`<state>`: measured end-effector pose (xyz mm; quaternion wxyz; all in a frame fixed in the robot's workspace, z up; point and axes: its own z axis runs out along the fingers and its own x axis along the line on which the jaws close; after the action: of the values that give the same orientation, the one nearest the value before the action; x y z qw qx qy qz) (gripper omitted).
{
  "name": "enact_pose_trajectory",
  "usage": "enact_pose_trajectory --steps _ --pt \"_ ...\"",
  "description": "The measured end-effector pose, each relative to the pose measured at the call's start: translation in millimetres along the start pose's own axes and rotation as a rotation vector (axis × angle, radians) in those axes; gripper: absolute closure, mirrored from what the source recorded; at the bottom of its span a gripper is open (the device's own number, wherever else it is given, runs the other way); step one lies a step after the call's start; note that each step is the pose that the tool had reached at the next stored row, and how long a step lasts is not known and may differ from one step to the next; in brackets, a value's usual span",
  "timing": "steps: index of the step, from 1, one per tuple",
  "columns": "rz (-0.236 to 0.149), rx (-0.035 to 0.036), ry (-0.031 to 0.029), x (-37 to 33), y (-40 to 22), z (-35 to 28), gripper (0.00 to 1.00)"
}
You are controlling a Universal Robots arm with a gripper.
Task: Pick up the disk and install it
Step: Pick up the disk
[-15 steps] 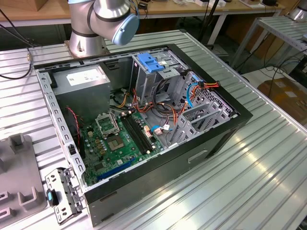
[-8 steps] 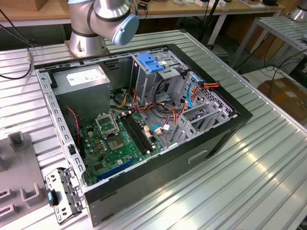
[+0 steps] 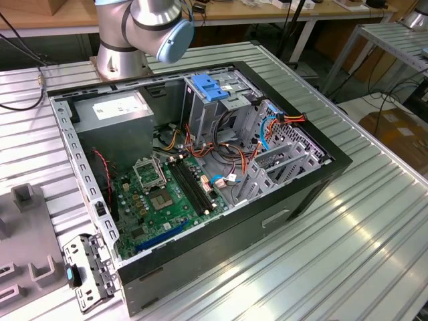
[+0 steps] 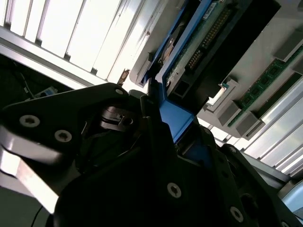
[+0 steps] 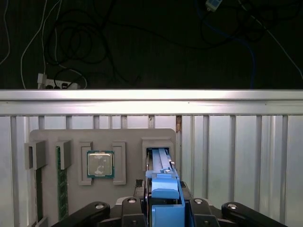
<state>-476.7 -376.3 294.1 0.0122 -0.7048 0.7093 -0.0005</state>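
Claw clamps the blue end tab of the disk, which stands on edge in a slot of the grey holder on the counter, likely upright so that tab faces upward.

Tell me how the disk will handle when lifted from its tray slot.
Probably rigid and heavy for its size: the disk is a solid drive in a blue frame. Standing on edge in the grey tray, it may bind or tip if the tool tilts it.
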Motion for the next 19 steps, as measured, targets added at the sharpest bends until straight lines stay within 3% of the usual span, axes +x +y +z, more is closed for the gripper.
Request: enact_pose_trajectory --steps 19 --pt "0.009 0.0003 0.0001 0.0 0.0 -0.7 0.63"
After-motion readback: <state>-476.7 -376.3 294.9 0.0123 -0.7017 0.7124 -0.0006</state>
